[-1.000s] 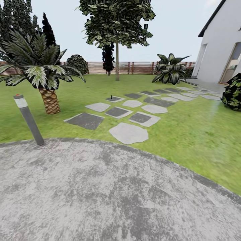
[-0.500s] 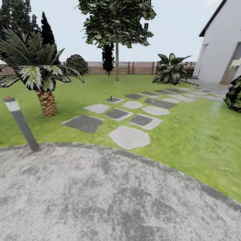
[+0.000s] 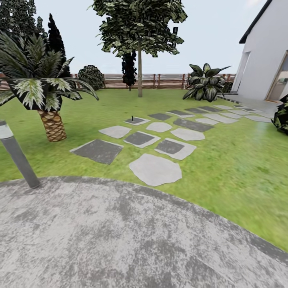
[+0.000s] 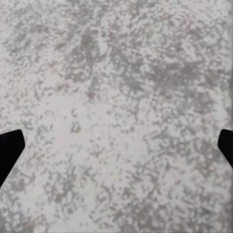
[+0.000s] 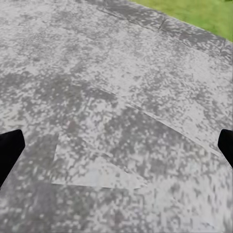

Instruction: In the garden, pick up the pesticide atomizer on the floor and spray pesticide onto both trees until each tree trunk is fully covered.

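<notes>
Grass [image 3: 240,168] and a round grey speckled paved patch [image 3: 120,240] make up the floor. From the left: one thin grey bollard lamp [image 3: 16,154], one short palm with scaly brown trunk [image 3: 52,125], then one small dark upright object [image 3: 132,118] on a far stone slab, too small to identify. Behind it stands one tall tree with a pale trunk [image 3: 139,72] before the brown slatted wooden fence [image 3: 168,80]. One white house [image 3: 264,56] is rightmost. About twenty grey slabs [image 3: 155,169] lie scattered. Left gripper [image 4: 116,145] and right gripper [image 5: 116,145] each spread wide over paving, empty, black fingertips [image 4: 9,148] at the edges.
</notes>
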